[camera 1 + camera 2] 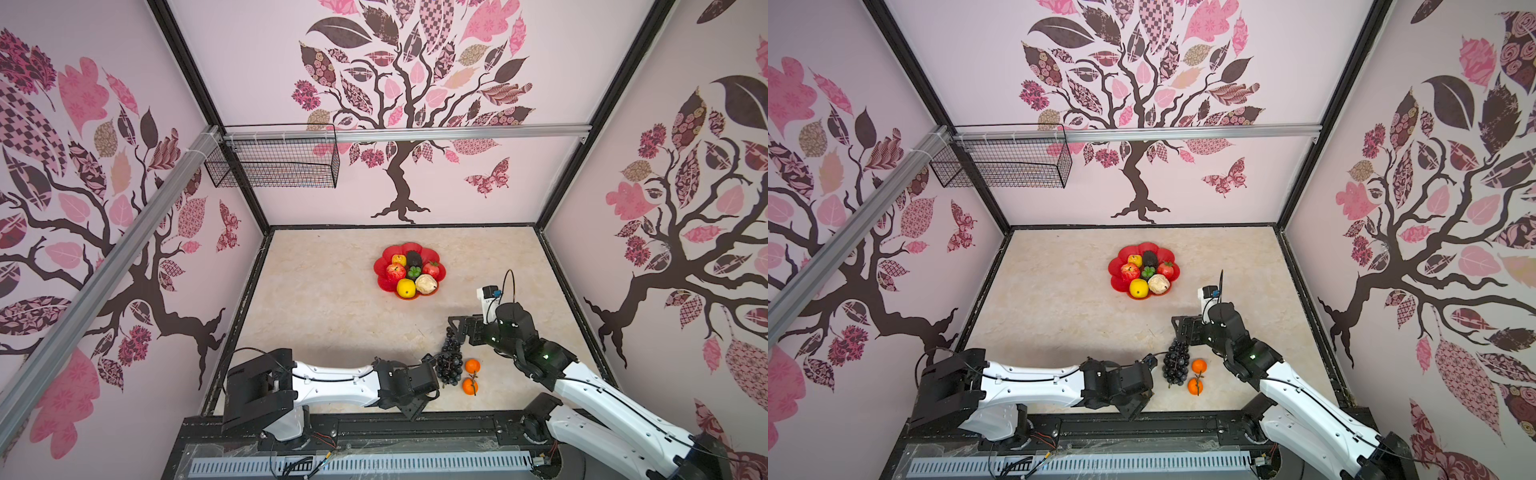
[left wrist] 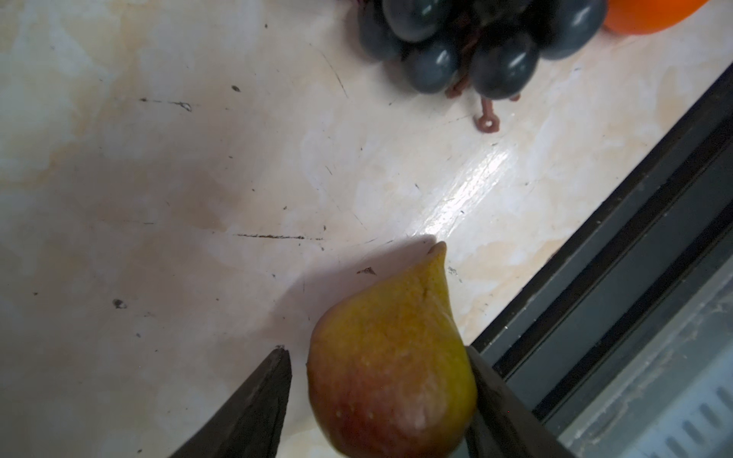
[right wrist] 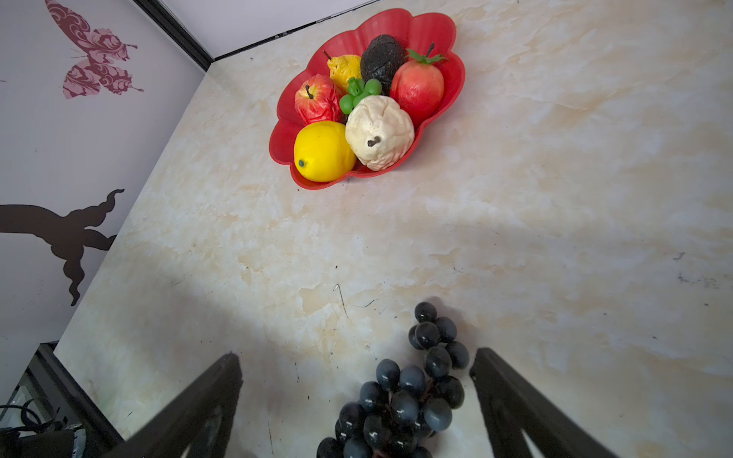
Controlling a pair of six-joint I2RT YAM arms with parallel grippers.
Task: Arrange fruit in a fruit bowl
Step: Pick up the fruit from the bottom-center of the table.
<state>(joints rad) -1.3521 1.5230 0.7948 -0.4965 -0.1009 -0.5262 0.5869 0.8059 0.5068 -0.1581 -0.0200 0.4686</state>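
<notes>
The red scalloped fruit bowl [image 1: 381, 266] [image 3: 436, 31] holds a lemon [image 1: 406, 288], apple [image 1: 395, 272], pear [image 3: 343, 69], avocado [image 1: 414, 259], strawberry [image 1: 431, 269] and cream knobbly piece [image 1: 426, 284]. My left gripper [image 2: 377, 351] [image 1: 432, 374] is low by the front edge, its jaws round a yellow-to-red-brown fig [image 2: 392, 368]. One finger touches the fig; a small gap shows at the other. In both top views the fig is hidden. My right gripper [image 3: 355, 355] [image 1: 457, 332] stands open over the far end of the dark grape bunch [image 1: 449, 365] [image 3: 400, 400], not touching it.
Two oranges [image 1: 472, 366] [image 1: 470, 386] lie just right of the grapes, between the two arms. The black front rail [image 2: 634, 238] runs close beside the fig. A black wire basket [image 1: 274, 166] hangs on the back wall, high at the left.
</notes>
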